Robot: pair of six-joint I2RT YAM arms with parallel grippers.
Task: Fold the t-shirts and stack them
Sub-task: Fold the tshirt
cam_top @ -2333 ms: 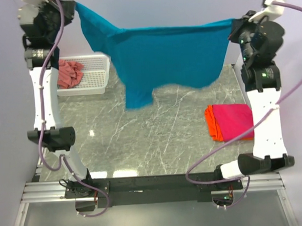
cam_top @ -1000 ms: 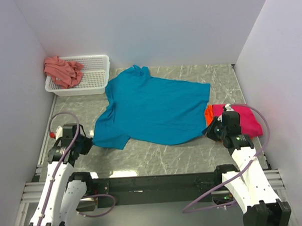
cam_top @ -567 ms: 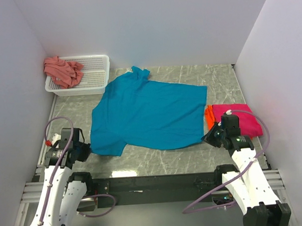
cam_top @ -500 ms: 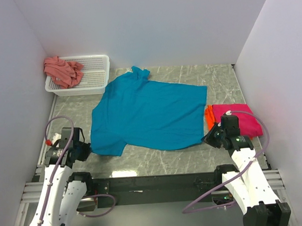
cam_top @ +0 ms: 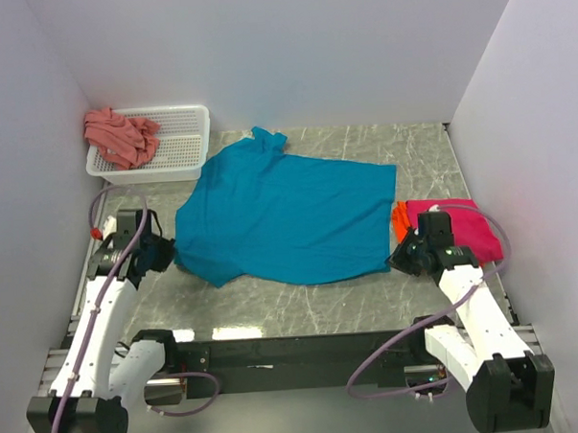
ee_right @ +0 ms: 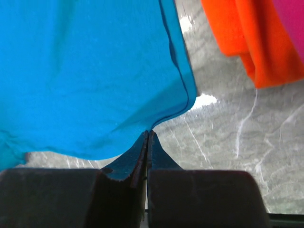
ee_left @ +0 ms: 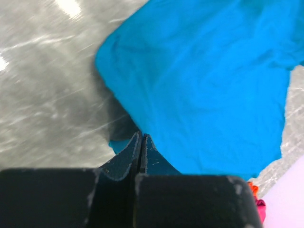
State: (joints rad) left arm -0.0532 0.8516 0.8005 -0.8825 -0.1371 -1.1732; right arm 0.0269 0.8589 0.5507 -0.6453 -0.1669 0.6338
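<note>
- We see the teal-blue short-sleeved cloth t-shirt [cam_top: 289, 212] spread nearly flat in the middle of the grey marble-patterned table [cam_top: 303, 307]. One sleeve points at the far wall and the other lies at the near left.
- Our left gripper [cam_top: 168, 252] sits low at the shirt's near-left sleeve. In the left wrist view its black fingers [ee_left: 129, 151] are pressed together with teal cloth bunched around the tips, so it is clamped on the shirt.
- Our right gripper [cam_top: 396, 261] sits at the shirt's near-right corner. In the right wrist view its fingers [ee_right: 137, 152] meet with no gap exactly where the stitched hem corner comes down to them, pinching that corner.
- A folded magenta-pink t-shirt [cam_top: 462, 226] lies on top of a folded orange t-shirt [cam_top: 400, 217] at the right edge of the table, just beside the teal hem and apart from it.
- A crumpled salmon-pink t-shirt [cam_top: 120, 136] hangs over the left end of the white plastic mesh basket [cam_top: 185, 144] in the far-left corner.
</note>
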